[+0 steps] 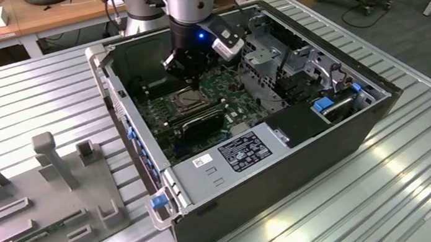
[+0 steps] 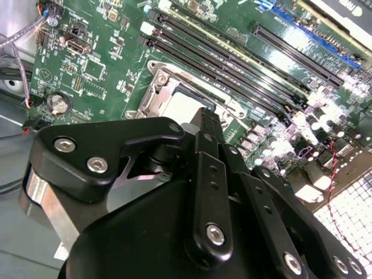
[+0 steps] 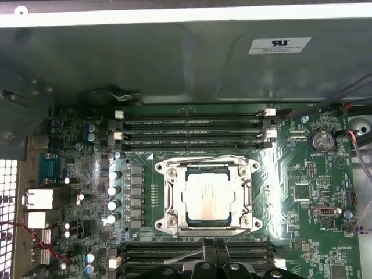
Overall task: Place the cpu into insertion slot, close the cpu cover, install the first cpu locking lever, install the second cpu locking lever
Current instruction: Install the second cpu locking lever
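While the cpu (image 3: 206,198) sits seated, the end effector (image 2: 210,116) hovers, fingers seemingly pressed together.

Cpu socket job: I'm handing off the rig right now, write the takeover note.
Claw: low over the motherboard at the socket's edge, holding nothing that shows; its fingers are shut.
Cpu: seated flat in the insertion slot, silvery top showing.
Cpu cover: down, framing the chip.
Done: cpu placed, cover closed.
Levers: thin wires run along the socket's sides; whether either is latched cannot be told, so check both.
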### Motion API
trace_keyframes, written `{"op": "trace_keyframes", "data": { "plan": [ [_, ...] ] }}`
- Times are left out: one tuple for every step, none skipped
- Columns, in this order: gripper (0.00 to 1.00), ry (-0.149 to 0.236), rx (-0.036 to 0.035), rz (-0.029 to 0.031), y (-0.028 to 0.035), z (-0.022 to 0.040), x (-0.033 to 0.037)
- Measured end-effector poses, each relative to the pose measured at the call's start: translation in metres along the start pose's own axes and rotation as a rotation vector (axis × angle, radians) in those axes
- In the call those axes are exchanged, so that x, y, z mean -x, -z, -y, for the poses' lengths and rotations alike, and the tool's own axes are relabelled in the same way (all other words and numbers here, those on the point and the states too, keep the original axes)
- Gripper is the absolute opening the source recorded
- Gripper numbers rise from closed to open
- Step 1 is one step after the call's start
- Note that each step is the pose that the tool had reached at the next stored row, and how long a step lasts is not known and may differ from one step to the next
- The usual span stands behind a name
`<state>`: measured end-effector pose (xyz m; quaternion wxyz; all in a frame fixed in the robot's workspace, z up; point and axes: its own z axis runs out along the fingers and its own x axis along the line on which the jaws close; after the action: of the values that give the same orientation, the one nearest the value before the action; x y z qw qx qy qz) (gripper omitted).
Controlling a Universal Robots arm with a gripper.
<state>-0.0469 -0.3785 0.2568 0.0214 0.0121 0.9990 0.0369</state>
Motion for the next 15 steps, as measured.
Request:
{"op": "trace_keyframes", "data": {
  "plan": [
    [0.10, 0.000, 0.0000, 0.0005, 0.0000, 0.0008, -0.0005],
    [0.10, 0.000, 0.0000, 0.0011, 0.0000, 0.0014, -0.0010],
    [0.10, 0.000, 0.0003, 0.0024, -0.0004, 0.0017, -0.0013],
    [0.10, 0.000, 0.0006, 0.0042, -0.0010, 0.0019, -0.0017],
    [0.10, 0.001, 0.0008, 0.0065, -0.0018, 0.0021, -0.0023],
    [0.10, 0.001, 0.0007, 0.0088, -0.0028, 0.0023, -0.0030],
    [0.10, 0.001, 0.0008, 0.0113, -0.0040, 0.0025, -0.0038],
    [0.10, 0.001, 0.0008, 0.0134, -0.0053, 0.0026, -0.0046],
    [0.10, 0.001, 0.0009, 0.0154, -0.0067, 0.0028, -0.0055],
    [0.10, 0.001, 0.0009, 0.0169, -0.0079, 0.0030, -0.0065],
    [0.10, 0.001, 0.0009, 0.0176, -0.0086, 0.0032, -0.0073],
    [0.10, 0.001, 0.0007, 0.0177, -0.0088, 0.0033, -0.0076],
    [0.10, 0.001, 0.0007, 0.0177, -0.0089, 0.0033, -0.0077],
    [0.10, 0.001, 0.0006, 0.0177, -0.0089, 0.0033, -0.0077],
    [0.10, 0.002, 0.0007, 0.0178, -0.0090, 0.0032, -0.0076]
  ]
}}
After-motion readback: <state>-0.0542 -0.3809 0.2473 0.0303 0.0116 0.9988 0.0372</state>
